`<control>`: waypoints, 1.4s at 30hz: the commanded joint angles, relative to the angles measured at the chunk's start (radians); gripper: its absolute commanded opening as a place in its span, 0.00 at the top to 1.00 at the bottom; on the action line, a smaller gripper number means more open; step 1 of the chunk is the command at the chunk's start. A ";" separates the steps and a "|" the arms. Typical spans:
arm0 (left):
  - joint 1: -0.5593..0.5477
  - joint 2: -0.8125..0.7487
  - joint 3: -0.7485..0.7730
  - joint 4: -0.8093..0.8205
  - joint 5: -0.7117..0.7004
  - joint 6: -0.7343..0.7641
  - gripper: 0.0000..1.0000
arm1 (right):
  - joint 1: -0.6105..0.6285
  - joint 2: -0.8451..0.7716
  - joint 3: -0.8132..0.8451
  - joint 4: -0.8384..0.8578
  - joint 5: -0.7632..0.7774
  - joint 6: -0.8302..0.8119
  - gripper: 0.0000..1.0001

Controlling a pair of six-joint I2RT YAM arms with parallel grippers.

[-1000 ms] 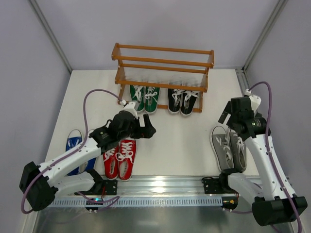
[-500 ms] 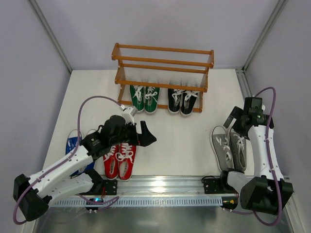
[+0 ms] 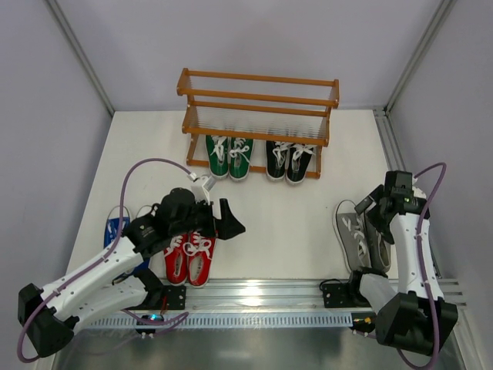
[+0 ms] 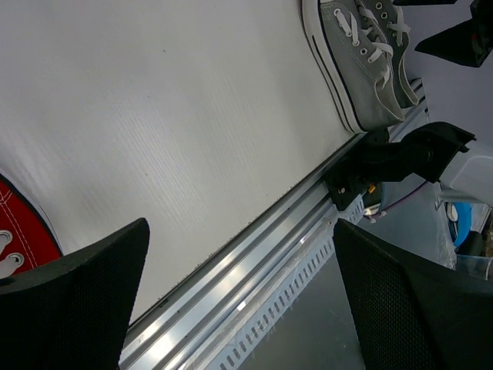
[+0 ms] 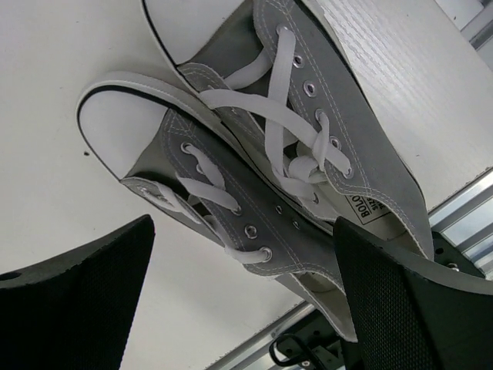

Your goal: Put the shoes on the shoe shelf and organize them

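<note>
The orange-brown shoe shelf (image 3: 258,116) stands at the back. The green pair (image 3: 229,156) and the black pair (image 3: 290,162) sit side by side at its lowest level. The red pair (image 3: 190,254) and the blue pair (image 3: 115,230) lie near the front left. The grey pair (image 3: 356,235) lies near the front right. My left gripper (image 3: 230,218) is open and empty, just right of the red pair's toes; in its wrist view (image 4: 243,308) a red shoe edge (image 4: 19,231) shows. My right gripper (image 3: 373,210) is open and hovers over the grey pair (image 5: 293,154), with its jaws (image 5: 243,301) on either side of it.
A metal rail (image 3: 262,291) runs along the table's near edge, seen also in the left wrist view (image 4: 254,254). The grey pair shows far off in the left wrist view (image 4: 362,62). Grey walls close in the left, right and back.
My left gripper has drawn back from near the shelf toward the red pair. My right gripper has swung down and sits lower over the grey pair. No shoe has moved.
</note>
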 commanded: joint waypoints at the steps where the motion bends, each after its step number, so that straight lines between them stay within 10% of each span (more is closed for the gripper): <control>1: -0.004 -0.013 0.001 -0.006 0.030 -0.006 0.00 | -0.050 0.027 -0.064 0.057 0.016 0.065 0.02; 17: -0.004 -0.001 -0.011 -0.017 0.004 -0.013 0.00 | -0.076 0.120 -0.250 0.252 -0.046 0.090 0.01; 20: -0.003 0.007 -0.010 -0.014 -0.004 -0.013 0.00 | -0.076 0.134 -0.278 0.308 -0.101 0.062 0.13; 23: -0.004 0.021 -0.007 -0.012 -0.004 -0.013 0.00 | -0.076 0.122 -0.307 0.377 -0.229 0.033 0.63; 27: -0.003 0.027 -0.008 -0.011 -0.010 -0.014 0.00 | -0.076 0.071 -0.334 0.407 -0.309 0.019 0.94; 42: -0.004 0.051 -0.003 -0.001 -0.076 0.003 0.00 | -0.072 -0.128 -0.454 0.517 -0.730 0.100 0.96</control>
